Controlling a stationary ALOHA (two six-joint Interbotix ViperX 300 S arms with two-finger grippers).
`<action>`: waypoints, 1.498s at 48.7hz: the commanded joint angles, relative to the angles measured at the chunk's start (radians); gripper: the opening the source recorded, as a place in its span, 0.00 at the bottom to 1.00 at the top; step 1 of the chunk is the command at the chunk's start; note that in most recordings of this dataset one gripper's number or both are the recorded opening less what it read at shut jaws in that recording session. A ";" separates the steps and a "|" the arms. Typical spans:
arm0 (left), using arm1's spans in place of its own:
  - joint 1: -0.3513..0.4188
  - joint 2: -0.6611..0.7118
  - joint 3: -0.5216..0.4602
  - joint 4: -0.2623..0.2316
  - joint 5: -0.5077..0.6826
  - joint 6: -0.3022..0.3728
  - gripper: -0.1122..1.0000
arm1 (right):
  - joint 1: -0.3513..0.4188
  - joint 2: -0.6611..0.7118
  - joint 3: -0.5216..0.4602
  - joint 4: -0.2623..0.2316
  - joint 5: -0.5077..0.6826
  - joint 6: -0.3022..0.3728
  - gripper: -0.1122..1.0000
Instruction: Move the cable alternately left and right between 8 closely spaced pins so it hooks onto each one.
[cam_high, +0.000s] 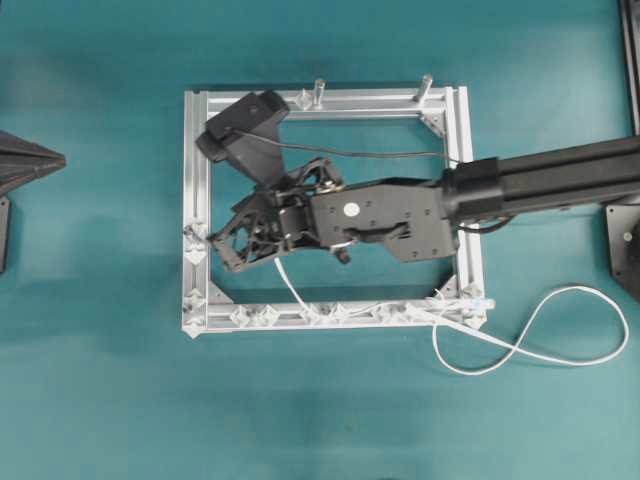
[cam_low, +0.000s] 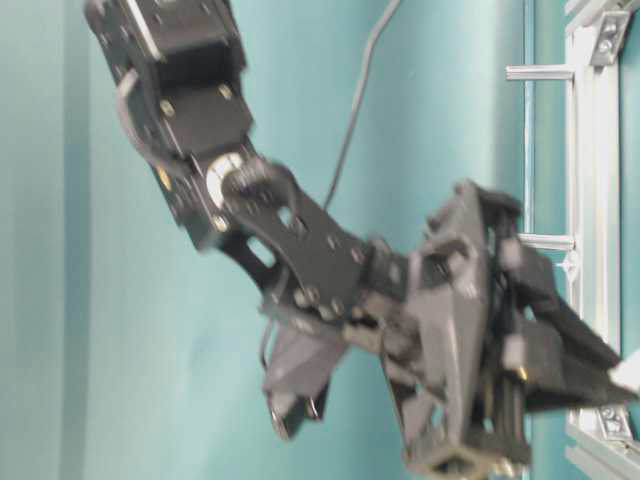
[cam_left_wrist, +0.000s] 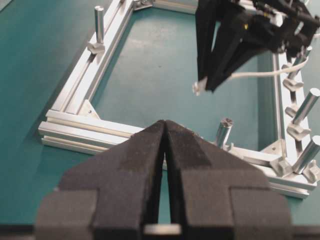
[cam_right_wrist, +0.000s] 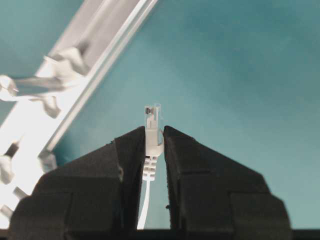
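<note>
The white cable (cam_high: 560, 352) loops on the table right of the frame. It then runs along the pins (cam_high: 335, 312) on the near rail and rises to my right gripper (cam_high: 213, 240). That gripper reaches across to the frame's left rail. In the right wrist view the right gripper (cam_right_wrist: 154, 132) is shut on the cable's clear plug (cam_right_wrist: 152, 117), which sticks out past the fingertips. The left wrist view shows the right gripper (cam_left_wrist: 205, 86) holding the plug above the table, with the cable (cam_left_wrist: 255, 75) trailing towards the pins (cam_left_wrist: 292, 84). My left gripper (cam_left_wrist: 165, 123) is shut on nothing, just outside the frame.
The square aluminium frame (cam_high: 470, 200) lies on the teal table. Two taller cylindrical posts (cam_high: 318, 92) (cam_high: 425, 85) stand on its far rail. More studs (cam_high: 195, 240) sit on the left rail. Black arm bases (cam_high: 20, 160) (cam_high: 625, 240) stand at both table edges.
</note>
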 joint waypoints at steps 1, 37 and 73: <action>-0.002 0.009 -0.011 0.003 -0.009 -0.002 0.11 | 0.014 -0.003 -0.060 0.005 -0.011 -0.002 0.23; -0.002 0.009 -0.011 0.003 -0.009 -0.002 0.11 | 0.144 0.041 -0.146 0.052 0.035 0.067 0.23; -0.002 0.009 -0.011 0.003 -0.009 -0.002 0.11 | 0.201 0.089 -0.213 0.081 0.028 0.092 0.23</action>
